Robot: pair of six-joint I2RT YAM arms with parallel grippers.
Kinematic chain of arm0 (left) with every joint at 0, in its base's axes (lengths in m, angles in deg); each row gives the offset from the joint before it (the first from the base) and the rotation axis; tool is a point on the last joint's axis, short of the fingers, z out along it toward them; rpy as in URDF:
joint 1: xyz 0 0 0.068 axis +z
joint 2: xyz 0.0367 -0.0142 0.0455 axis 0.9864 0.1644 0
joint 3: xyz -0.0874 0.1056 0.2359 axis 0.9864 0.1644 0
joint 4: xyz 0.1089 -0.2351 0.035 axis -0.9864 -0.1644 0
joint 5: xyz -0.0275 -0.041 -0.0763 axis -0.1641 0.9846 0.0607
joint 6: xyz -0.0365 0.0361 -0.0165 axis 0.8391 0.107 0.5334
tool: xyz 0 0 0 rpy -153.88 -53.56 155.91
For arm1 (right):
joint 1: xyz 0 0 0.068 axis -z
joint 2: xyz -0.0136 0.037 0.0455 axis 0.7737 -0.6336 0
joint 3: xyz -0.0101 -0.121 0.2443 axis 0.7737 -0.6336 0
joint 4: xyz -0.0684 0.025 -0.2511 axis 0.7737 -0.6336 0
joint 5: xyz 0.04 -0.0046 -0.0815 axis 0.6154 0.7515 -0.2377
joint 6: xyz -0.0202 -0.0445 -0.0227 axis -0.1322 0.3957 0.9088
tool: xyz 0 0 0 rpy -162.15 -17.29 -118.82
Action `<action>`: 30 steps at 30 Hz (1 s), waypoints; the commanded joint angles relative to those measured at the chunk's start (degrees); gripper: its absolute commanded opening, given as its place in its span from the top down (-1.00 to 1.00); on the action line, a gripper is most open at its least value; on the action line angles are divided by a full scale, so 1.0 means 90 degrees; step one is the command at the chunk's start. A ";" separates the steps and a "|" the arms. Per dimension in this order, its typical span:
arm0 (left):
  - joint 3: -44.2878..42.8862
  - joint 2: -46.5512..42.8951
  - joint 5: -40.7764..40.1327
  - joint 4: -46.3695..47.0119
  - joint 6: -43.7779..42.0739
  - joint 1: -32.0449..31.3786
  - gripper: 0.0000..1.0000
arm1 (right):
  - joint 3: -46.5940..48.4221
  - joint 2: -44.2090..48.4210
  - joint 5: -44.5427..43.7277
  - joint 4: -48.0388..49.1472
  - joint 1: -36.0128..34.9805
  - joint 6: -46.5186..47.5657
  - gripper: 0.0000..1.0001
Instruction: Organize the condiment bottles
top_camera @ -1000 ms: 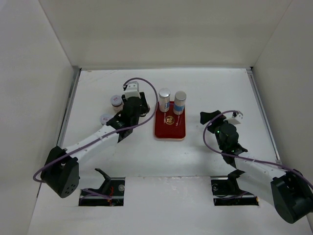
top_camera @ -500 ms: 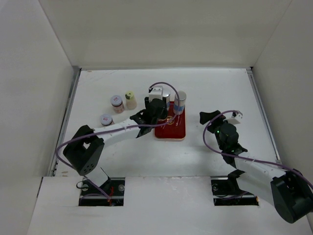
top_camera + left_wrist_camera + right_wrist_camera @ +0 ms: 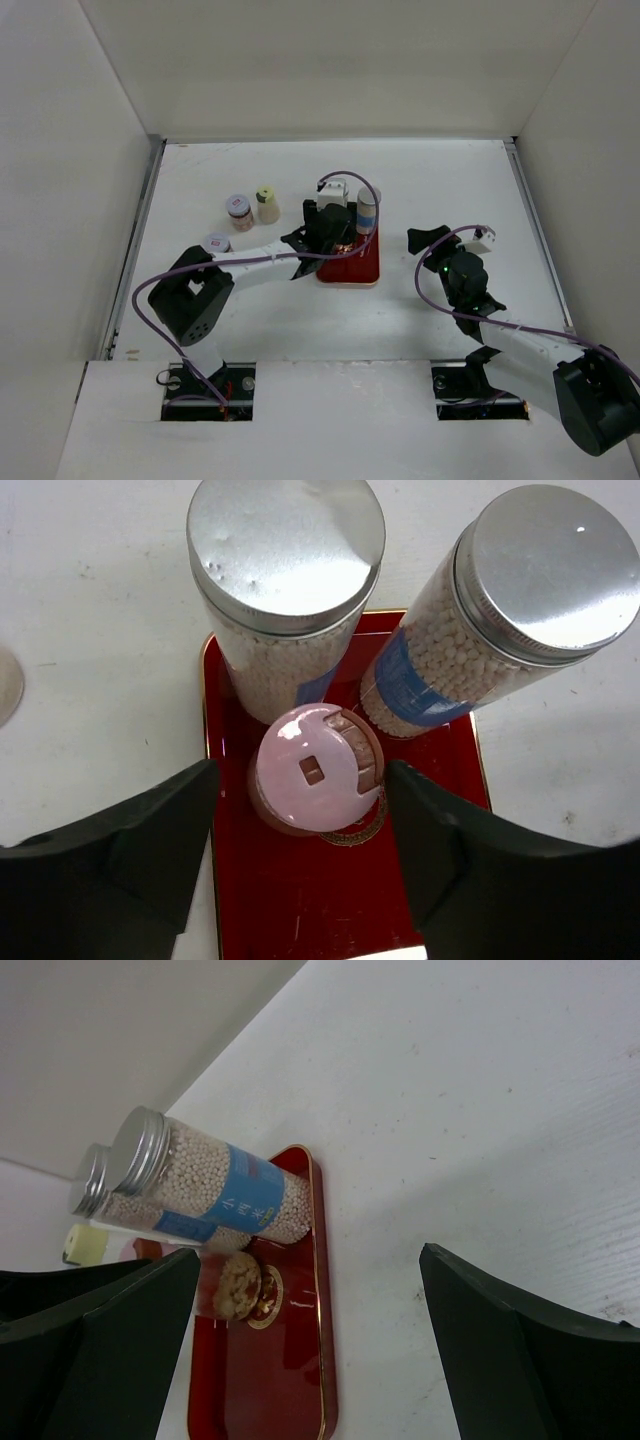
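— White table (image 3: 420,170); what's moved?
— Left gripper (image 3: 300,780), earlier beside the jars at left (image 3: 238,206), now hangs over the red tray (image 3: 300,910), fingers parted clear of a pink-lidded jar (image 3: 315,770) standing by two grey-capped bottles (image 3: 286,540)
— Hidden?
— Overhead, its wrist covers that jar; right gripper (image 3: 455,238) gapes empty

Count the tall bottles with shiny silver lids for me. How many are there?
2. The left bottle and the right bottle stand side by side at the far end of the red tray. I see no others with silver lids.
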 commanded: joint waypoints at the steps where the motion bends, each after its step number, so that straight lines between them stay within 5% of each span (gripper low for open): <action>1: -0.0109 -0.0307 -0.0192 0.0156 -0.0006 -0.0061 -0.37 | 0.0136 0.0002 0.0062 0.0377 -0.0074 0.0037 -0.98; 7: 0.0427 -0.1331 -0.0485 0.0049 -0.0064 0.0017 -0.43 | 0.0097 0.0071 0.0062 0.0377 -0.0074 0.0017 -0.98; 13: 0.0828 -0.1909 -0.0330 -0.0068 -0.0035 0.1012 -0.43 | 0.0135 -0.0056 0.0043 0.0387 -0.0074 0.0037 -0.98; 20: 0.0351 -0.1246 0.0207 -0.0108 -0.0152 0.2272 -0.42 | 0.0145 -0.0115 -0.0016 0.0407 -0.0074 0.0066 -0.98; 30: -0.0226 -0.0309 0.0374 -0.0049 -0.0397 0.2712 -0.39 | 0.0175 -0.0154 -0.0006 0.0407 -0.0084 0.0096 -1.00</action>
